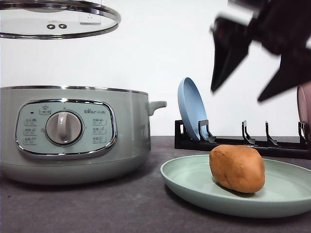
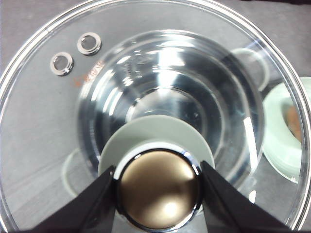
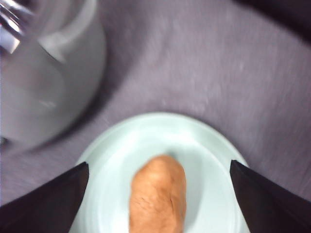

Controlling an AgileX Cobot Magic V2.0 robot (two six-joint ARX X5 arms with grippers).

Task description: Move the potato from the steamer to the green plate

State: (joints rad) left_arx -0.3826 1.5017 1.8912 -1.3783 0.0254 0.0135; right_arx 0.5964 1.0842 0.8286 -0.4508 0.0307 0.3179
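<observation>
Right gripper (image 1: 262, 85): we hold it in the air above the green plate (image 1: 184, 182), jaws spread wide and grasping nothing. From the front we see its two dark fingers (image 1: 228, 53) slightly blurred, well clear of the potato (image 1: 238, 168) below them. From the right wrist, the right gripper (image 3: 158, 194) frames the potato (image 3: 158, 199) between its two parted fingers, with a gap on each side and no contact.

Left gripper (image 2: 158, 189): we keep its jaws clenched on the metal-capped knob (image 2: 158, 191) of the glass lid (image 2: 43, 111), one finger on each side of the knob. From the front, the glass lid (image 1: 58, 19) hangs level above the steamer (image 1: 73, 136), well apart from its rim. Two small steam vents (image 2: 75, 53) sit near the lid's edge.

Potato: it rests on the green plate, toward the middle, lying on its side. The plate sits on the dark table (image 1: 121, 208), just beside the steamer on the robot's right. Through the lid, from the left wrist, we see the steamer's shiny inner bowl (image 2: 170, 97) and, off to one side, the green plate (image 2: 279, 141).

Behind the plate, a black dish rack (image 1: 243, 138) holds a blue plate (image 1: 192, 109) upright on its edge, and a pink dish (image 1: 304, 104) shows at the rack's right end.
</observation>
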